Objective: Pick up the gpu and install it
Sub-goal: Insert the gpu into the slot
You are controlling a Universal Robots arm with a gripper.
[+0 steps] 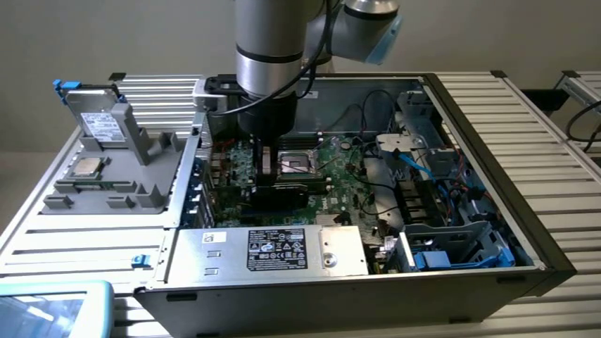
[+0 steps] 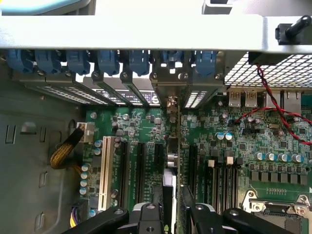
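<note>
- A plain pale grey wall (image 1: 112,35) runs across the back, from ten to two o'clock in the exterior view.
- The surface (image 1: 526,120) is made of ribbed aluminium slats, silver-white, reaching out to three and nine o'clock.
- A second slatted section (image 1: 587,88) stands at two o'clock, apart from the first across a dark gap.
- Light falls soft and even.

No legible text on any label

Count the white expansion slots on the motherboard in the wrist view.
1: a long white slot stands at the motherboard's edge, between the yellow braided cable and the black slots. The gpu may hide others.
</note>
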